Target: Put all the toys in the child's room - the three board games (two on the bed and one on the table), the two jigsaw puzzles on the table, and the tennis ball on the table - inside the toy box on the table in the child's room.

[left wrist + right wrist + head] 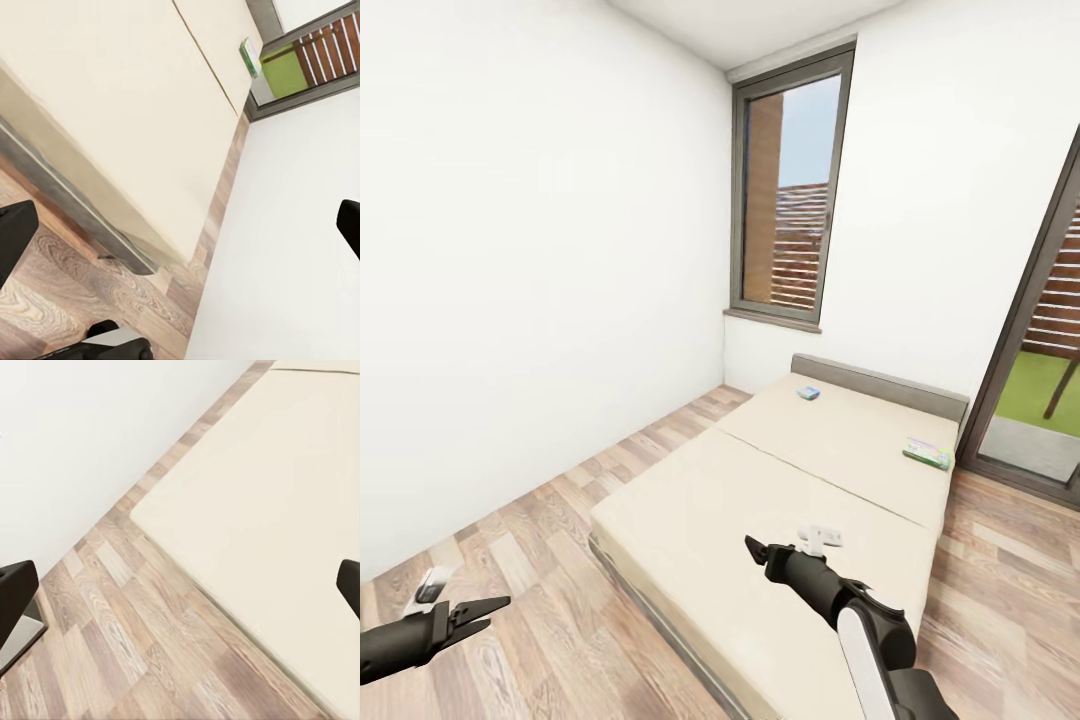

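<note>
The bed (760,520) has a beige two-part mattress and a grey headboard, and it reaches from the middle of the head view toward the far wall. Two board games lie on it: a small blue one (808,393) near the headboard and a white-and-green one (927,453) at the far right edge. The white-and-green game (250,58) is also in the left wrist view, far off. My left gripper (485,612) hangs open over the floor at lower left, holding nothing. My right gripper (758,550) is open above the near mattress. The table, toy box, jigsaw puzzles and tennis ball are out of view.
A white wall runs along the left, with a strip of wood floor (560,520) between it and the bed. A tall window (790,190) sits in the far wall. A glass door (1040,380) is at the right. More floor lies to the right of the bed.
</note>
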Robot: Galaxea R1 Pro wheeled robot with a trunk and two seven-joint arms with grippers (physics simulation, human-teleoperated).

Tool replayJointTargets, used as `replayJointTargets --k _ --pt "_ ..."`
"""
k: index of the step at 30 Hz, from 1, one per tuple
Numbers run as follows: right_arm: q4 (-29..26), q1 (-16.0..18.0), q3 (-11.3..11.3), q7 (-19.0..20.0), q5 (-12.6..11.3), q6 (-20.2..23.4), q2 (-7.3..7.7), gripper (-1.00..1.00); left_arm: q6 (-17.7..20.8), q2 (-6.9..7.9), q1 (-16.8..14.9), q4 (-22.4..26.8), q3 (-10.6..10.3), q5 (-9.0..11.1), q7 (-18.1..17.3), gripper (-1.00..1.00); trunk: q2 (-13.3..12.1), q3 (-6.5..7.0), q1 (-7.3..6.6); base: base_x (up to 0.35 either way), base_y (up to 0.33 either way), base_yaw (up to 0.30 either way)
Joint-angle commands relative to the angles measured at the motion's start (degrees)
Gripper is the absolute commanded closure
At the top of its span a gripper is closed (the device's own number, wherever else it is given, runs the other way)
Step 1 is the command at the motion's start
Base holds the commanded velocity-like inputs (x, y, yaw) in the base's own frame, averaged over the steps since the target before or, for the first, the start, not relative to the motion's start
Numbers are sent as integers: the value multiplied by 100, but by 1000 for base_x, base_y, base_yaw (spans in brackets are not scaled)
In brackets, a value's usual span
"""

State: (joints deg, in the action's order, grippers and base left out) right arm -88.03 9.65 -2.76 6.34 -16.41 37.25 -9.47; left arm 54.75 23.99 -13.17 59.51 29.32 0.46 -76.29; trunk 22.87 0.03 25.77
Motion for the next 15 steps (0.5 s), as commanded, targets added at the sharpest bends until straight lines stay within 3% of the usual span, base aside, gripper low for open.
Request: replayJointTargets --k 1,7,15 --pt "-4 2 6 19 8 28 -5 -100 58 -2 -2 -1 4 4 -17 -100 5 -3 2 -52 0 0" --pt "-10 2 4 15 14 28 -17 -100 60 -9 -2 -1 4 4 -14 -100 5 -3 2 -64 0 72" --pt "-13 2 3 10 15 28 -20 -100 58 -53 -2 -1 1 5 -9 -100 5 -3 2 -26 -78 255"
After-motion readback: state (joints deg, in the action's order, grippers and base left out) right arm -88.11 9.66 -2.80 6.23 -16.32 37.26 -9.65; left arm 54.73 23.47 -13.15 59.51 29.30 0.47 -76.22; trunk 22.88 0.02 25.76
